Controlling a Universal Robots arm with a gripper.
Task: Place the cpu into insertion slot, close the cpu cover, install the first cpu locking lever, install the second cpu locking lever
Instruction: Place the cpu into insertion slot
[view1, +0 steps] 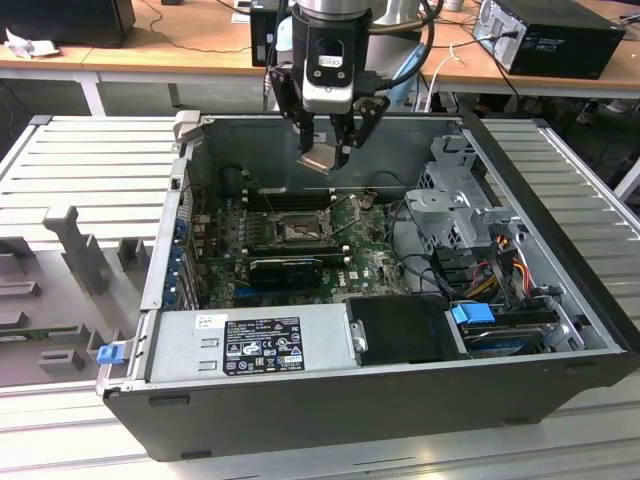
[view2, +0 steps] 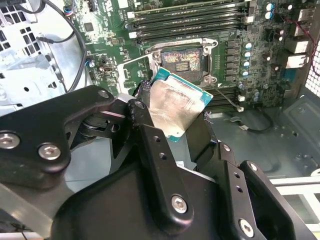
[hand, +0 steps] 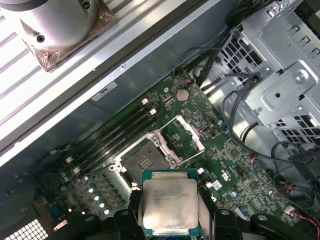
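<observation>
My gripper (view1: 325, 152) hangs above the open computer case, shut on the cpu (view1: 322, 161), a pale silvery square chip held by two opposite edges. In the second wrist view the cpu (view2: 175, 107) (hand: 170, 205) sits tilted between the black fingers (view2: 145, 107), well above the green board. The insertion slot (view1: 298, 232) (view2: 182, 60) (hand: 142, 162) lies bare below it, dark centre showing. The cpu cover (hand: 190, 131) (view2: 136, 61) stands flipped open beside the slot. A thin wire lever (view2: 227, 100) sticks out, raised, at the slot's edge.
Inside the case sit a grey power supply (view1: 250, 345), a metal drive cage (view1: 455, 200) with loose cables (view1: 505, 255), a long black card (view1: 285, 268) and memory slots (hand: 115, 137). The case walls (view1: 165, 230) ring the board.
</observation>
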